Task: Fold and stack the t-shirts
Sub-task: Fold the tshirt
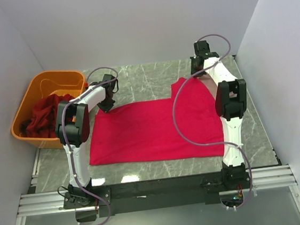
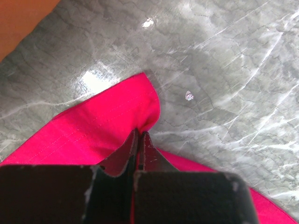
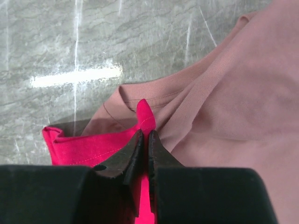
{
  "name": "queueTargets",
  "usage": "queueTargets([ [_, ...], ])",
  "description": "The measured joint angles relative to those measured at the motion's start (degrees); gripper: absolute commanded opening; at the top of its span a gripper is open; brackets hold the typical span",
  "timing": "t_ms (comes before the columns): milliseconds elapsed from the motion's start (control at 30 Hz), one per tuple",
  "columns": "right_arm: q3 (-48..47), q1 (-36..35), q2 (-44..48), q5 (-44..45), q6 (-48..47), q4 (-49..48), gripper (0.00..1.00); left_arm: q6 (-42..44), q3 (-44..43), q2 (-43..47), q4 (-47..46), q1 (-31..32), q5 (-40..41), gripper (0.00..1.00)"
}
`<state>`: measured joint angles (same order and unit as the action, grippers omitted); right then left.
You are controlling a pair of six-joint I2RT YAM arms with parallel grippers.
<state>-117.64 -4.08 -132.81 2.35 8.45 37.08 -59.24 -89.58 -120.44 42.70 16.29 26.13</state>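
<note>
Pinching crimson tee (image 1: 141, 135) corner w/ L fingers (image 2: 124, 158); pinching its folded edge w/ R fingers (image 3: 126, 158), over salmon tee (image 3: 233, 93).

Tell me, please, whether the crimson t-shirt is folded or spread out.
Folded: the crimson t-shirt lies flat and wide across the table, folded in half lengthwise.

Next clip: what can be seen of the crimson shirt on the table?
The crimson shirt is bright pink-red soft cloth with stitched hems. It lies folded and mostly flat across the middle of the marbled table, and its far right part reaches farther back. The left gripper has its jaws shut on the far left corner. The right gripper pinches a far right edge, which lies against a salmon shirt.
</note>
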Motion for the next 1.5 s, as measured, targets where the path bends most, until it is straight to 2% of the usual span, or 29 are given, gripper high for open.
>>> queueTargets([
  [233, 0.0, 0.0, 0.2, -0.3, 0.0, 0.0, 0.28, 0.0, 0.0, 0.0, 0.0, 0.0, 0.0, 0.01],
  [333, 0.0, 0.0, 0.2, -0.7, 0.0, 0.0, 0.4, 0.0, 0.0, 0.0, 0.0, 0.0, 0.0, 0.01],
  [467, 0.0, 0.0, 0.2, -1.9, 0.0, 0.2, 0.42, 0.0, 0.2, 0.2, 0.0, 0.0, -0.1, 0.01],
  [567, 0.0, 0.0, 0.2, -2.7, 0.0, 0.3, 0.37, 0.0, 0.3, 0.3, 0.0, 0.0, -0.3, 0.01],
  [667, 0.0, 0.0, 0.2, -2.9, -0.2, 0.3, 0.2, 0.0, 0.3, 0.3, 0.0, 0.0, -0.3, 0.01],
  [700, 0.0, 0.0, 0.2, -2.9, -0.1, 0.3, 0.07, 0.0, 0.3, 0.3, 0.0, 0.0, -0.3, 0.01],
  [767, 0.0, 0.0, 0.2, -2.8, 0.0, 0.2, 0.0, 0.0, 0.3, 0.4, 0.0, 0.0, -0.3, 0.01],
  [967, 0.9, 0.0, 0.4, -2.0, 0.2, -1.2, 0.0, 0.1, 0.5, 0.7, 0.0, 0.0, -0.4, 0.01],
  [1100, 7.6, -0.1, 3.2, -2.0, 0.0, -4.1, 0.0, 0.0, 1.6, 1.9, -0.4, 0.0, -0.4, 0.01],
  [1300, 23.8, -0.4, 15.3, -2.5, 1.3, -7.4, 0.0, 0.0, 4.3, 5.9, -2.3, 0.5, -0.8, 0.01],
  [1500, 33.9, -0.8, 27.8, -2.6, 3.2, -11.6, 0.0, -0.2, 6.2, 9.0, -3.5, 0.8, -0.5, 0.01],
])
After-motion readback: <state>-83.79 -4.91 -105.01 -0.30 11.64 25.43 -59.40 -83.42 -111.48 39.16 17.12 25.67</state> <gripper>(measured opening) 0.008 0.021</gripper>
